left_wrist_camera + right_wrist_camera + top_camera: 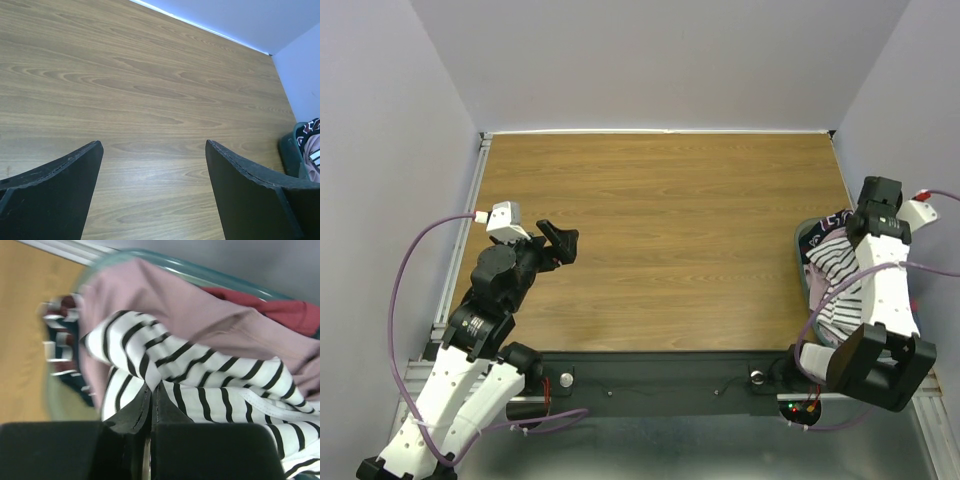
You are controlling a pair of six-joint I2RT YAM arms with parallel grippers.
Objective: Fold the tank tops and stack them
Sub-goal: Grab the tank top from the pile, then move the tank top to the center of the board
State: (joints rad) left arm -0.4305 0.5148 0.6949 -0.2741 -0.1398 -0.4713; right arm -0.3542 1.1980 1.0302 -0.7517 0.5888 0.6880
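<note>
— Tank tops point(838, 285): where are they sitting?
— Both are lying heaped in the teal basket point(210, 274) at the right edge of the table point(670, 220). The striped tank top point(225, 390) is riding on top, with the pink tank top point(190, 310) bunching under and behind it.
— Anything else sharing the basket?
— A red garment point(282, 310) is showing at the far rim. A dark navy garment point(67, 335) with white marks is peeking out at the side.
— Textures?
— Soft knit, creasing in loose folds, with thin black bands curving over white. The basket rim is looking smooth and rounded. The table is showing wood grain.
— Claws?
— Right gripper point(151, 399) is pinching tight on a fold of the striped tank top. Left gripper point(154, 150) is hovering over bare wood, fingers spread wide, holding nothing.
</note>
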